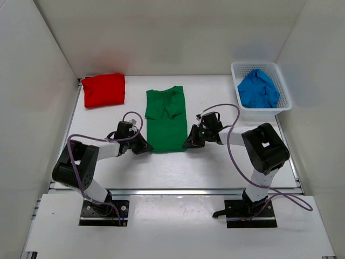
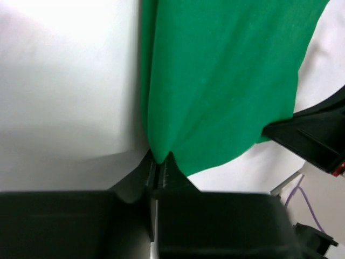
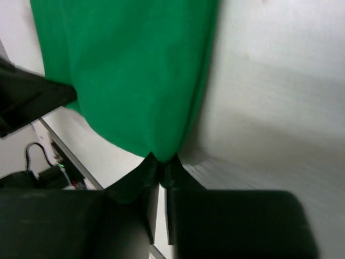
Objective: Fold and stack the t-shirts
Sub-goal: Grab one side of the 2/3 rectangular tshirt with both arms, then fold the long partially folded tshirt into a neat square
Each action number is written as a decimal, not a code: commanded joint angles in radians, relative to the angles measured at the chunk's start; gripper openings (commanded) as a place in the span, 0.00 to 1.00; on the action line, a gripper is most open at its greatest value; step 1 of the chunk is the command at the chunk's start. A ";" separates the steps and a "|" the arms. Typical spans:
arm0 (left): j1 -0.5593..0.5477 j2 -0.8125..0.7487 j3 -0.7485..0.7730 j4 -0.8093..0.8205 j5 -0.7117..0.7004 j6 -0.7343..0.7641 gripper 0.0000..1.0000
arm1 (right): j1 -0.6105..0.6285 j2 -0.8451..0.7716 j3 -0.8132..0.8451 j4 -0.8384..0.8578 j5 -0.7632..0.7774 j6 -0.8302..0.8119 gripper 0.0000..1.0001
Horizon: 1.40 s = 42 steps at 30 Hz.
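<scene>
The green t-shirt (image 1: 166,120) lies lengthwise in the middle of the table, sleeves folded in. My left gripper (image 1: 145,147) is shut on its near left corner, seen in the left wrist view (image 2: 159,159). My right gripper (image 1: 187,143) is shut on its near right corner, seen in the right wrist view (image 3: 161,159). The green cloth fills part of both wrist views (image 2: 226,75) (image 3: 129,70). The red t-shirt (image 1: 104,89) lies folded at the far left. The blue t-shirt (image 1: 258,89) sits crumpled in the basket.
A white lattice basket (image 1: 284,85) stands at the far right. White walls enclose the table on three sides. The table's metal front edge (image 1: 178,191) runs just ahead of the arm bases.
</scene>
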 commanded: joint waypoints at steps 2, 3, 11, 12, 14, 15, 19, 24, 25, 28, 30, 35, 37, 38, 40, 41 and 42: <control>-0.004 -0.156 -0.121 -0.009 -0.074 -0.037 0.00 | 0.032 -0.061 -0.117 0.078 0.034 0.060 0.00; -0.009 -0.201 -0.151 -0.041 -0.077 -0.025 0.00 | 0.042 -0.075 -0.132 0.075 0.045 0.058 0.00; -0.113 -0.580 -0.355 -0.259 -0.030 0.000 0.00 | 0.133 -0.377 -0.378 -0.075 0.003 0.011 0.00; -0.116 -0.607 -0.395 -0.261 -0.021 -0.038 0.00 | 0.149 -0.410 -0.407 -0.086 0.000 0.027 0.00; -0.105 -0.732 -0.456 -0.252 0.004 -0.098 0.00 | 0.147 -0.462 -0.430 -0.066 -0.024 0.060 0.00; -0.099 -0.759 -0.461 -0.250 0.007 -0.138 0.00 | 0.141 -0.477 -0.433 -0.067 -0.041 0.063 0.00; -0.070 -0.790 -0.363 -0.269 0.006 -0.143 0.00 | 0.083 -0.462 -0.301 -0.156 -0.067 0.019 0.00; 0.037 -0.484 -0.031 -0.221 0.047 -0.051 0.00 | -0.059 -0.332 0.003 -0.239 -0.154 -0.095 0.00; 0.075 -0.434 0.008 -0.185 0.064 -0.046 0.00 | -0.088 -0.269 0.085 -0.247 -0.161 -0.106 0.00; 0.105 -0.178 0.248 -0.117 0.064 -0.042 0.01 | -0.167 -0.087 0.341 -0.281 -0.201 -0.155 0.00; 0.126 0.036 0.473 -0.100 0.056 -0.026 0.28 | -0.198 0.036 0.503 -0.319 -0.224 -0.164 0.12; 0.198 0.376 0.743 0.065 0.206 -0.126 0.65 | -0.248 0.294 0.869 -0.409 -0.143 -0.224 0.99; 0.214 0.433 0.761 0.090 0.213 -0.138 0.65 | -0.253 0.305 0.909 -0.448 -0.075 -0.264 0.99; 0.224 0.432 0.752 0.089 0.211 -0.126 0.66 | -0.256 0.282 0.892 -0.449 -0.058 -0.261 0.99; 0.231 0.406 0.697 0.075 0.204 -0.065 0.68 | -0.256 0.229 0.827 -0.424 -0.002 -0.291 0.99; 0.228 0.399 0.682 0.055 0.173 -0.050 0.69 | -0.261 0.180 0.761 -0.411 0.017 -0.299 1.00; 0.228 0.371 0.645 0.029 0.161 -0.001 0.69 | -0.261 0.125 0.731 -0.394 0.046 -0.307 0.99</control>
